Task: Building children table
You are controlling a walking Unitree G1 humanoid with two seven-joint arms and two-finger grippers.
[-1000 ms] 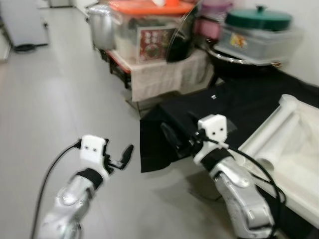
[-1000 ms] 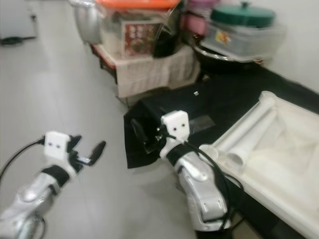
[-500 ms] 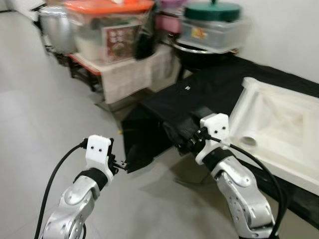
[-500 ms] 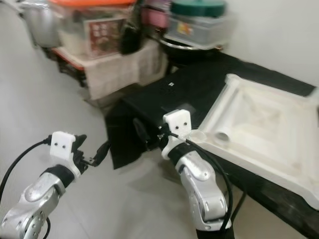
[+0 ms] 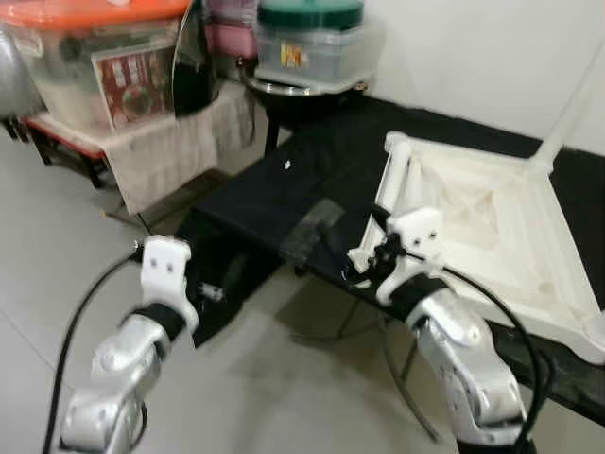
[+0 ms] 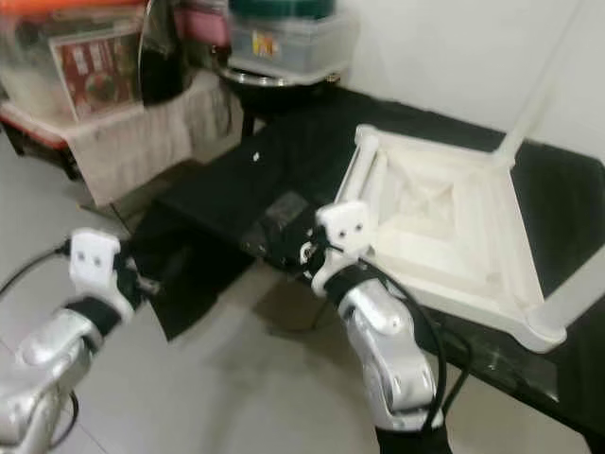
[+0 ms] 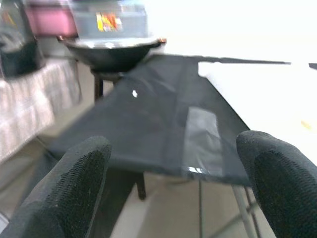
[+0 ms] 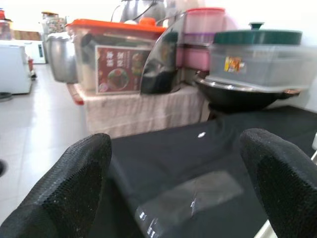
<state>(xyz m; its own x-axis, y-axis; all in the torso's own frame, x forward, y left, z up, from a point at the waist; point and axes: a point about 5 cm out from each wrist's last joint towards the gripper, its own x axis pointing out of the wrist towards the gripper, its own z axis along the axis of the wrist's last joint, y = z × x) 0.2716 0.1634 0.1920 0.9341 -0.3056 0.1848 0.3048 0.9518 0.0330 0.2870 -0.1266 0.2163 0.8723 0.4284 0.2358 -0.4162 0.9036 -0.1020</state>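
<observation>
A white children's table (image 5: 492,222) lies upside down on a work table draped in black cloth (image 5: 284,184). One white leg (image 5: 567,99) stands upright at its far corner. Another leg (image 6: 352,175) lies along its left edge. My right gripper (image 5: 354,248) hovers open just off the white table's near-left corner, over the cloth, holding nothing. My left gripper (image 5: 216,289) is lower, in front of the cloth's hanging edge. In the left wrist view its fingers (image 7: 69,183) stand wide apart and empty. The right wrist view shows that gripper's fingers (image 8: 74,178) spread as well.
A clear tape patch (image 5: 312,227) sticks to the cloth near the front edge. Behind stand a black wok (image 5: 302,95) carrying a green-lidded tub (image 5: 312,38), and a low bench with an orange-lidded box (image 5: 95,57). Grey floor (image 5: 57,218) lies open to the left.
The camera has swung right and closer, so the white table and its upright leg now sit in the right half of the view. My right gripper is now near the table's near-left corner.
</observation>
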